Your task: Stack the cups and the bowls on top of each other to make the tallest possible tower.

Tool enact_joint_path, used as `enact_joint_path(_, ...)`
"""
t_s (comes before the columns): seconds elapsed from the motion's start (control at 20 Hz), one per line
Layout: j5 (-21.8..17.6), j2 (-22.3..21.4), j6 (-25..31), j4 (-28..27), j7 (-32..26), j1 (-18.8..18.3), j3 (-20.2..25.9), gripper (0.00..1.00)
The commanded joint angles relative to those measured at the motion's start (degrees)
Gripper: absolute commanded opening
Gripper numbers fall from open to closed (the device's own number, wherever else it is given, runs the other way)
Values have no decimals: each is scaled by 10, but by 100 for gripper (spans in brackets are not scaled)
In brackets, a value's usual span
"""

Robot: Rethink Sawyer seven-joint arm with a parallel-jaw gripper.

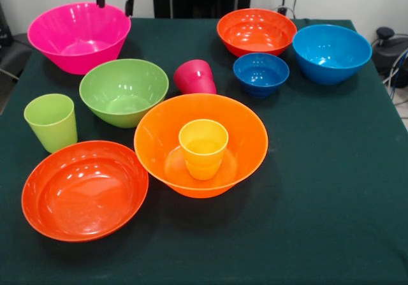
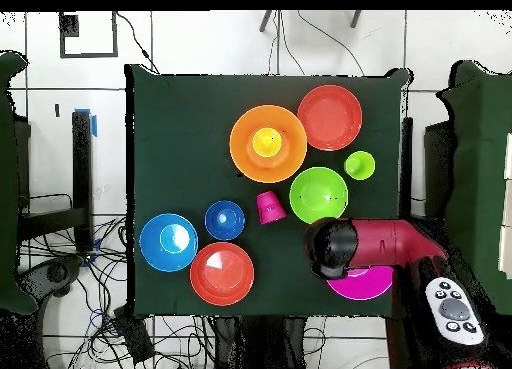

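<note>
Upper left of the front view, end effector (image 1: 115, 4) hangs over the pink bowl (image 1: 78, 35), fingers apart, holding nothing; bowls spread unstacked across the tabletop (image 1: 344, 189), probably light, stiff, slippery plastic, so grip by the rim.

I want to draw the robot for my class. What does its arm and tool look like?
From above, the arm is a thick rounded tube in glossy red-pink, ending in a bulky black rounded joint. From the front, only the tool shows at the top edge: a small red block with two short dark prongs hanging below it. A white oval panel with dark and grey round marks is visible on the arm.
</note>
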Motion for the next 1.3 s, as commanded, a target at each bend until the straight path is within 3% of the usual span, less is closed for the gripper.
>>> enact_joint_path(0.05,-6,40,-30,39,-180,-28,129,100)
enact_joint_path(0.8,-41,47,-3,47,-160,-61,179,100)
enact_joint_path(1.3,-149,31,-36,12,-53,10,115,100)
